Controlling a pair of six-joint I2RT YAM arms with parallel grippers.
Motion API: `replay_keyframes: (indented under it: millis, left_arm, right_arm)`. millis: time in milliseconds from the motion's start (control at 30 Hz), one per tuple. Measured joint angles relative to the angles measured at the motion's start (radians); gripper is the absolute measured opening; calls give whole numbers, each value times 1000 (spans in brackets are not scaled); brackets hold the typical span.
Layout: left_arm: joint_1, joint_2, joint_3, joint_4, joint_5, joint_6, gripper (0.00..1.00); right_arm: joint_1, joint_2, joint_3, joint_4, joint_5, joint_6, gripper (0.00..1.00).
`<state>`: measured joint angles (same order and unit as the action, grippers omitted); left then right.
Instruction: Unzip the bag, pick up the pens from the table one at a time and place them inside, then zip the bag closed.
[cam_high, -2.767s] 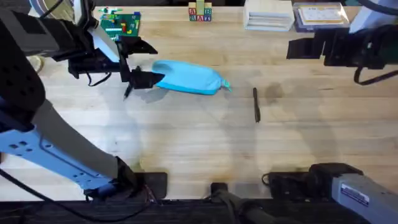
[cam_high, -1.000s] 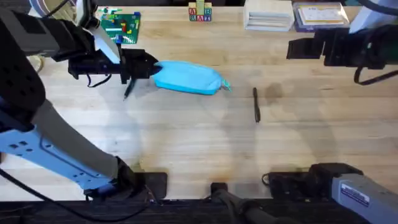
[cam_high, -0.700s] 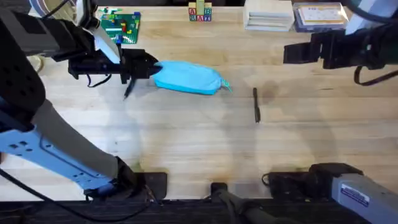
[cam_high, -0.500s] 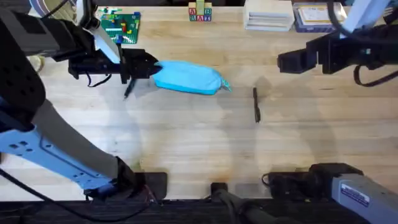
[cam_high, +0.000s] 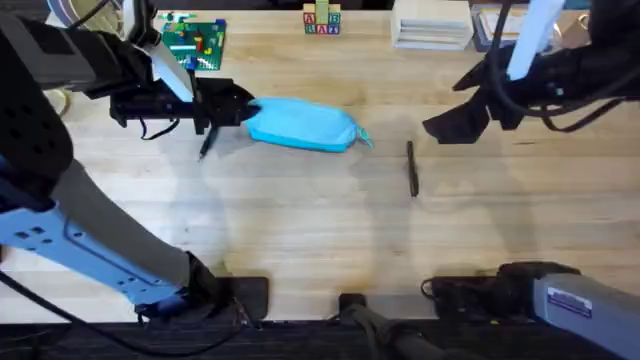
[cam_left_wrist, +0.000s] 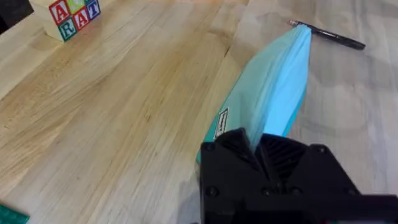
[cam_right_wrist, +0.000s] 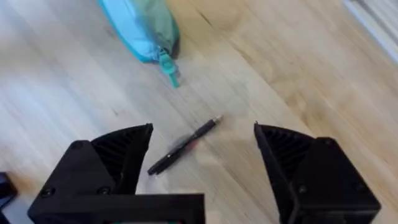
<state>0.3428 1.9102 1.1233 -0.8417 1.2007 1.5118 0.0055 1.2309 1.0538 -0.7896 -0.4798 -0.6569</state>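
- Bag: light blue pouch, lying flat on the surface, left of centre, long axis running left to right. Appears zipped; no lining shows. Zipper pull tab sticks out at its right end, resting on the wood.
- Contents of the bag: cannot tell.
- Pen: thin and dark, lying on the surface right of the bag, apart from it, pointing near to far.
- A second dark thin object lies just beside the bag's left end, below the left pincer; partly hidden.
- Left pincer: at the bag's left end, fingers closed on the fabric there, seen pinched together in the left wrist view.
- Right pincer: hanging above the surface to the right of the pen, fingers spread wide, holding nothing. In the right wrist view the pen lies between its two fingers.
- Far edge: green Lego baseplate, letter blocks.
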Motion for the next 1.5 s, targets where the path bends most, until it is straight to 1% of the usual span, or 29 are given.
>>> replay_keyframes:
  millis: [133,300,733,900,1100,1167,1200,1500]
  left_arm:
    - [0,0,0,0,0,0,43]
    - [0,0,0,0,0,0,43]
    - [0,0,0,0,0,0,43]
    - [0,0,0,0,0,0,42]
    - [0,0,0,0,0,0,42]
    - [0,0,0,0,0,0,42]
    - [0,0,0,0,0,0,42]
    - [0,0,0,0,0,0,43]
  right_arm:
    - [0,59,0,1,-67,-38,998]
    - [0,130,0,4,-118,-81,998]
    - [0,289,0,82,-146,-127,998]
    - [1,331,0,89,-200,-171,998]
    - [28,352,0,128,-241,-214,997]
    - [42,356,0,151,-248,-220,997]
    - [63,367,2,184,-251,-226,997]
    - [109,413,6,251,-254,-234,997]
